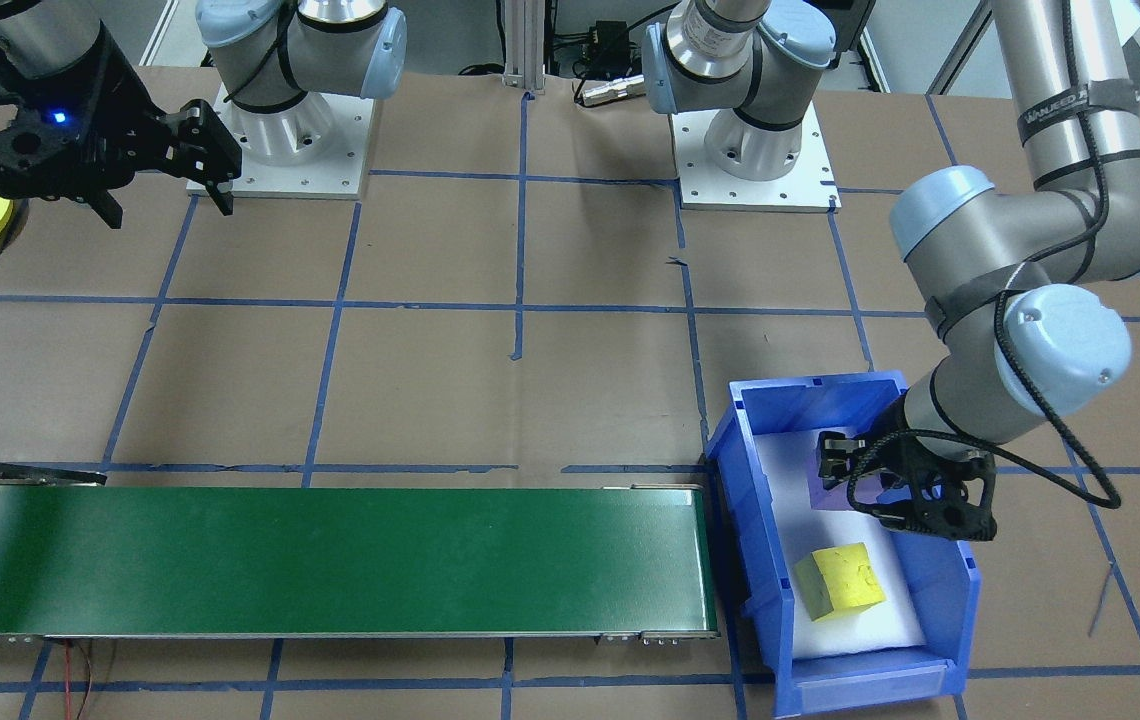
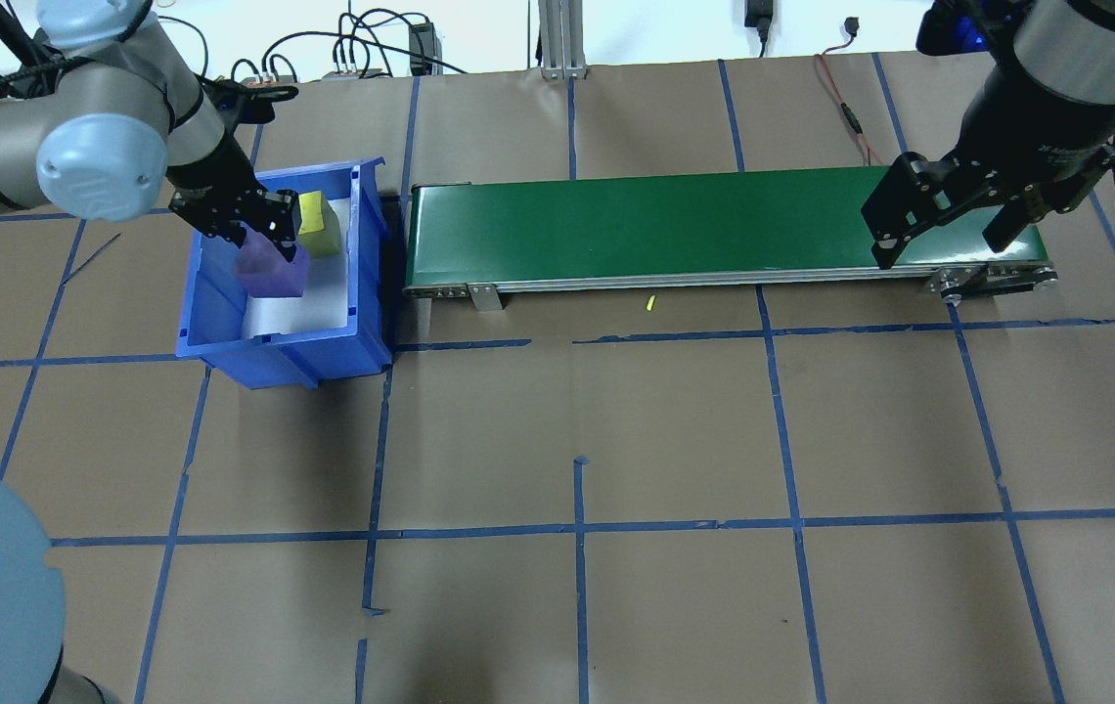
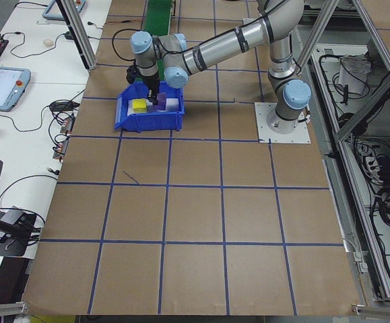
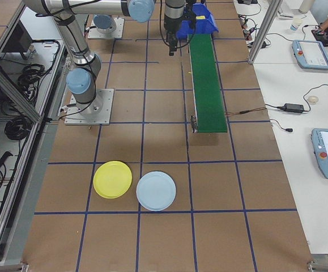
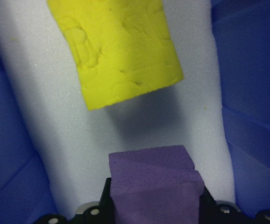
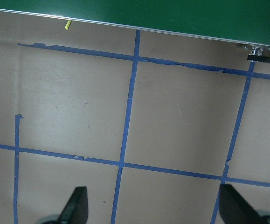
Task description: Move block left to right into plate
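1. Early days: the left gripper [image 2: 269, 235] is pinching the purple block [image 2: 269, 274] inside the blue bin [image 2: 225, 337], upper left of the overhead view. Looks lifted well clear of the bin's floor.
2. Still to go: the conveyor [image 2: 675, 225], then the yellow plate [image 4: 112, 179], lower left of the right-side view.
3. The right gripper [image 2: 949, 220] hangs spread and empty, upper right overhead.
4. Count: two blocks (purple, plus a yellow block [image 2: 319, 224]), two plates (yellow, plus a light-blue plate [image 4: 156, 191]), one bin, one conveyor.

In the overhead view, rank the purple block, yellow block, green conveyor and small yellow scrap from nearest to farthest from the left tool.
1. Purple block: held in the left tool, inside the blue bin.
2. Yellow block: beside it in the bin.
3. Green conveyor: past the bin's wall.
4. Yellow scrap: on the table beside the conveyor.
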Available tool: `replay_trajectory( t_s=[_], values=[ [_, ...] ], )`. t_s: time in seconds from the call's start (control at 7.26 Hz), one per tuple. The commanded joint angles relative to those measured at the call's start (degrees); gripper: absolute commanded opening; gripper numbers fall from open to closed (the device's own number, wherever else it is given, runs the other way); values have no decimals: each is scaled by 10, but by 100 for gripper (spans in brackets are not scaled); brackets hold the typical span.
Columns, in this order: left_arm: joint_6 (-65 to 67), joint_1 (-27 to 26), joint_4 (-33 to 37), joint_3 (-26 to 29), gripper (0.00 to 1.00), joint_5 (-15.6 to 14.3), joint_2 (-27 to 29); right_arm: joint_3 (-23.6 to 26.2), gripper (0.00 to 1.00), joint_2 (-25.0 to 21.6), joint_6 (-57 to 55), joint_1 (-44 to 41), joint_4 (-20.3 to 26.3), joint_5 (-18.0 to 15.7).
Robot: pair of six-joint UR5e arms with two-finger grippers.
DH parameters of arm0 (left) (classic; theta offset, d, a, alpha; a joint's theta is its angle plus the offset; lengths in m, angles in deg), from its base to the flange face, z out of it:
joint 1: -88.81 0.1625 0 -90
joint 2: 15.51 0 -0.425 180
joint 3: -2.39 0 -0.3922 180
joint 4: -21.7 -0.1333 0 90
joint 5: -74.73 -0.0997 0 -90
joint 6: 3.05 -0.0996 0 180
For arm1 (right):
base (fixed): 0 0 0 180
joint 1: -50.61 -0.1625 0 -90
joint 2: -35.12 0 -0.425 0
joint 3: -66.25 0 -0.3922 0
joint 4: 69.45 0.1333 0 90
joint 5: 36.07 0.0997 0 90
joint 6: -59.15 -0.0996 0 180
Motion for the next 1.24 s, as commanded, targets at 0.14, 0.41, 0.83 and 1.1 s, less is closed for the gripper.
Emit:
replay_trajectory(
  t_s=[0.14,0.41,0.83,1.1],
  values=[
    [74,-23,104,91,37,36,-32,-2,100,0,0,0,0,0],
    [118,-85,57,105,38,61,-14,-3,100,0,0,0,0,0],
    [150,-147,-74,99,40,60,70,-2,100,0,0,0,0,0],
    [152,-153,-103,96,45,61,90,-2,100,0,0,0,0,0]
  ],
)
